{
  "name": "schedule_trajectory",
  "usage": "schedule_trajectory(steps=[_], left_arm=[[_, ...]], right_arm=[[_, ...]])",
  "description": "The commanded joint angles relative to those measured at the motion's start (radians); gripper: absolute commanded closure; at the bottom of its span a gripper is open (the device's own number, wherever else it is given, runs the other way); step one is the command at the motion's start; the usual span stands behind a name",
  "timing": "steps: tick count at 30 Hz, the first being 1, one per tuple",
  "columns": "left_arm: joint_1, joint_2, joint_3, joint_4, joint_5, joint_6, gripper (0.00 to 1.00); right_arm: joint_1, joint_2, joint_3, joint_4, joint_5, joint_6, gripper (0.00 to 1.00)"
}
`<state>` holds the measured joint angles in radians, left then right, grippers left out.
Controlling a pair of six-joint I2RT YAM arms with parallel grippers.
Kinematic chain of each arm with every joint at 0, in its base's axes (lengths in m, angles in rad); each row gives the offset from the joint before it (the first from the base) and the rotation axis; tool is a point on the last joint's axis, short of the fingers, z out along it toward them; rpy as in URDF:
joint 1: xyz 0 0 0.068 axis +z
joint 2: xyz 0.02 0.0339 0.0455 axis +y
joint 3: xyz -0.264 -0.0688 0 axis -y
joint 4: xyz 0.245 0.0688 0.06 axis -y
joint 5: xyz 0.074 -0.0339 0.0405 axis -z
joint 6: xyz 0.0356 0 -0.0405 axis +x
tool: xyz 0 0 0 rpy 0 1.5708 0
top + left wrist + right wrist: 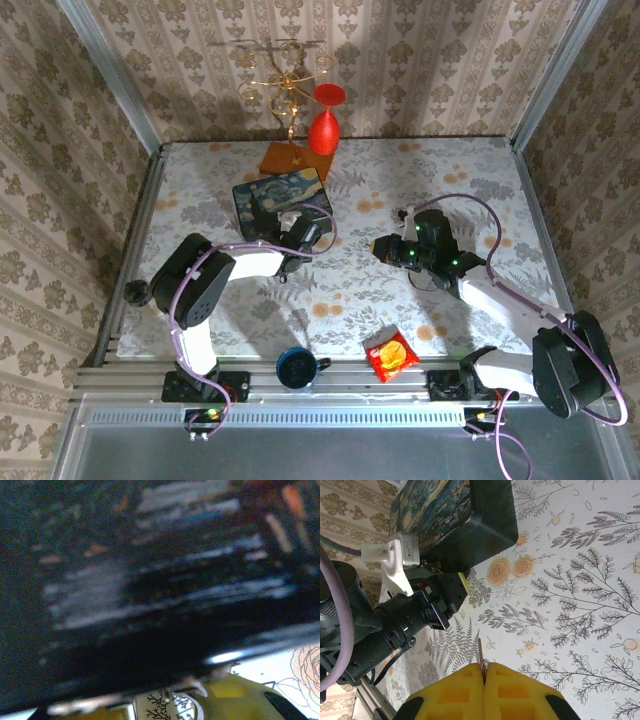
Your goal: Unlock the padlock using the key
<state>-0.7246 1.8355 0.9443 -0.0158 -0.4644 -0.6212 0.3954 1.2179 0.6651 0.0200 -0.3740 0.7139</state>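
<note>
Padlock and key. The padlock cannot be picked out with certainty. In the right wrist view a small metallic glint (438, 569) sits on the dark side wall of the painted dark-blue box (451, 515). Whether this is the padlock or the box's own clasp cannot be told.

The key (481, 657) is a thin blade standing out from between the yellow fingers of the right gripper (484, 670). These fingers are pressed together on it. The blade points toward the box but lies well apart from it, over the flowered tablecloth (580, 580).

The left gripper (460, 582) sits just beside the glint, against the box's side wall. In the left wrist view the box (150, 580) is a dark blur with pale streaks. The yellow fingers (235, 700) show at the lower edge with patterned cloth between them. Whether they are apart or clamped on something cannot be told.

In the overhead view the left gripper (298, 232) lies at the near right corner of the box (270, 198). The right gripper (385, 248) is to the right of the box. Beyond the box stand a red glass (323, 128) and a gold wire stand (285, 80). Nearer than the box, by the table's front edge, are a blue cup (297, 368) and a red snack packet (390, 355).
</note>
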Motion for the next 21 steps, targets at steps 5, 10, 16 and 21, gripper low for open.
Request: schedule_trajectory(steps=[5,10,16,21], left_arm=[[-0.016,-0.059,0.064,-0.168,0.058,-0.095,1.00],[-0.052,-0.108,0.096,-0.282,0.108,-0.278,1.00],[-0.093,-0.122,0.152,-0.373,0.209,-0.474,1.00],[-0.107,-0.136,0.161,-0.323,0.278,-0.543,1.00]], right_arm=[[-0.004,0.005,-0.067,0.088,-0.011,0.013,1.00],[0.002,0.041,-0.128,0.199,-0.038,0.034,1.00],[0.035,0.092,-0.183,0.326,-0.071,0.022,1.00],[0.048,0.116,-0.244,0.459,-0.089,0.019,1.00]])
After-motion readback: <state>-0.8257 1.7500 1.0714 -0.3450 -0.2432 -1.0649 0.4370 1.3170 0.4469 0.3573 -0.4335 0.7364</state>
